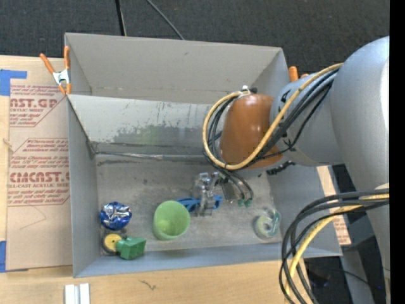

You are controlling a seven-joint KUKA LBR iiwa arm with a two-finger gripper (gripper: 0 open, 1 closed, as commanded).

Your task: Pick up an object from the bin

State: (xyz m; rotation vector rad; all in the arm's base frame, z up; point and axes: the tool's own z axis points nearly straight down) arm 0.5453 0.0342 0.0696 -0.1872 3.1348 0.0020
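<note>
gripper [205, 194]: hung low, just right of the green cup [171, 220]; clenched or released, could not tell
blue piece [188, 202]: lay under the gripper, just beside the green cup's upper right
bin [82, 170]: held both, plus crumpled blue-white ball [116, 215] left of the green cup, yellow disc [111, 242] and green block [131, 249] lower left, clear ring [267, 224] well right

Back-left bin floor [136, 179] being left open; front being crowded by green cup [170, 220], foil ball [116, 215], green block [131, 249], perhaps clear ring [266, 224].
</note>
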